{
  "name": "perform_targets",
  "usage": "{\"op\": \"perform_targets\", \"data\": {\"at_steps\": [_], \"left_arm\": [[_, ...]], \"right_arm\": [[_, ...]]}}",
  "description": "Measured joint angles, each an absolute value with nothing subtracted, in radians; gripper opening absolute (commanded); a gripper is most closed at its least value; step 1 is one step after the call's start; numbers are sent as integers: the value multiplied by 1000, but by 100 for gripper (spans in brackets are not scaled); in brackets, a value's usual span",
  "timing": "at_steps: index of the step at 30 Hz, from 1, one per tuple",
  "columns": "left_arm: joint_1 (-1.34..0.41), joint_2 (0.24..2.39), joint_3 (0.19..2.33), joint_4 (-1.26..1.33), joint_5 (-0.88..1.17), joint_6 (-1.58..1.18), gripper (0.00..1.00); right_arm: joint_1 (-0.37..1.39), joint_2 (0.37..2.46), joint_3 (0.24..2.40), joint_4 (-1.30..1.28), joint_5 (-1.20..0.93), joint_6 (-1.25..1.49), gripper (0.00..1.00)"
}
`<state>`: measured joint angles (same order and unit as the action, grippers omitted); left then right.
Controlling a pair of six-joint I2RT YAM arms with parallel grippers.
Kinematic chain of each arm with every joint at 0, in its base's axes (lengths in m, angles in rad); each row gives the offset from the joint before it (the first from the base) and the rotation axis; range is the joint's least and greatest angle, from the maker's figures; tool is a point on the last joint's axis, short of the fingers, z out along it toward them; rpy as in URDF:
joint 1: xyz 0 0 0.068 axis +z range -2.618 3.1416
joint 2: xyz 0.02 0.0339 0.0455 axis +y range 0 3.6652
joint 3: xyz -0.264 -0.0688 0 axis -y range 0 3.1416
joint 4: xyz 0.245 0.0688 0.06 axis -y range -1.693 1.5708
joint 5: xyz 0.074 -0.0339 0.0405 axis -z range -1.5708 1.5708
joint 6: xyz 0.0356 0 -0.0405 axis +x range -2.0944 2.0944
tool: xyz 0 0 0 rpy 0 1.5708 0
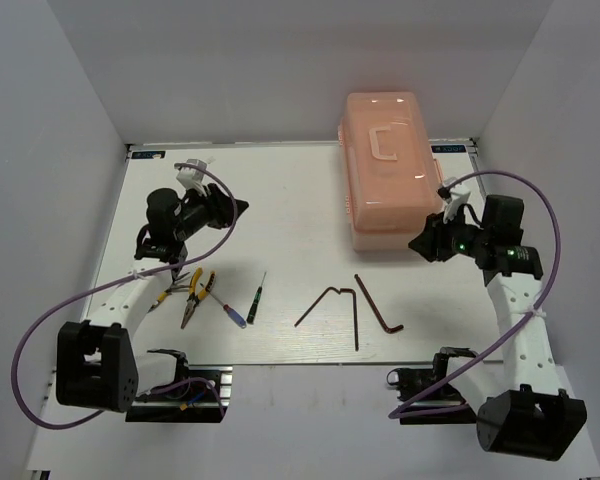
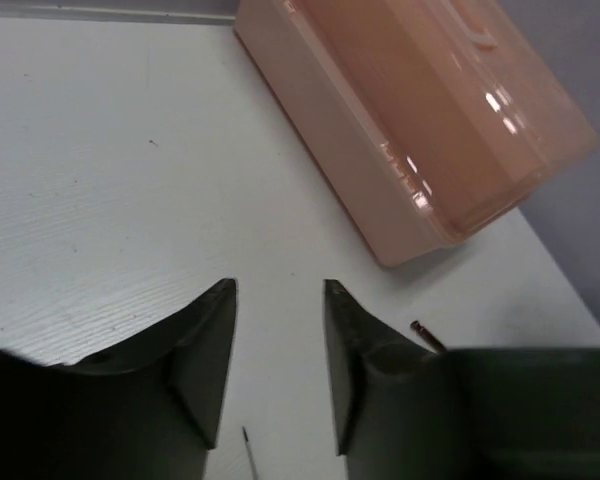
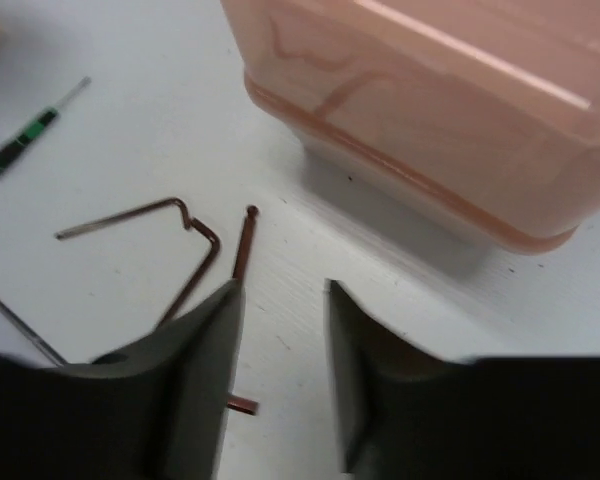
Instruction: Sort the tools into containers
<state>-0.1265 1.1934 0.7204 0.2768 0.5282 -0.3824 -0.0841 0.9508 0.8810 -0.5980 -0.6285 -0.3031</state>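
The tools lie loose on the white table [image 1: 280,180], along its near side. At the left are the yellow-handled pliers [image 1: 196,295], with the orange-handled pliers [image 1: 168,290] just beside them and partly hidden by the left arm. To their right come the blue-handled screwdriver [image 1: 236,313] and the green-handled screwdriver [image 1: 256,300], lying near each other but not touching. Further right, towards the middle, are the dark hex keys – a bent cluster [image 1: 315,306] and one L-shaped key [image 1: 375,308] close alongside. The salmon-pink toolbox [image 1: 388,180] stands at the far right of the table with its lid down and its handle [image 1: 384,141] on top, well apart from the pliers and screwdrivers.

The left gripper [image 1: 242,207] hangs over bare table beyond the pliers, its fingers [image 2: 205,345] spread with nothing between them; its wrist camera looks across at the toolbox's long side. The right gripper [image 1: 415,243] sits just off the toolbox's near end – fingers [image 3: 205,360] likewise parted and empty, with the hex keys [image 3: 180,215] below and ahead of them on the table.
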Motion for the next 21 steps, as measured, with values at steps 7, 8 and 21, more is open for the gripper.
{"op": "perform_targets", "data": {"at_steps": [7,8,21], "left_arm": [[-129,1293,762,301,616,-411,0],[-130,1308,768,300,624,-412,2],[-168,1414,854,292,697,-418,79]], "right_arm": [[-74,1064,1213,-658,-717,-277,19],[-70,1093,1256,-645,-723,-251,27],[64,1827,1876,-461,-593,233,58]]}}
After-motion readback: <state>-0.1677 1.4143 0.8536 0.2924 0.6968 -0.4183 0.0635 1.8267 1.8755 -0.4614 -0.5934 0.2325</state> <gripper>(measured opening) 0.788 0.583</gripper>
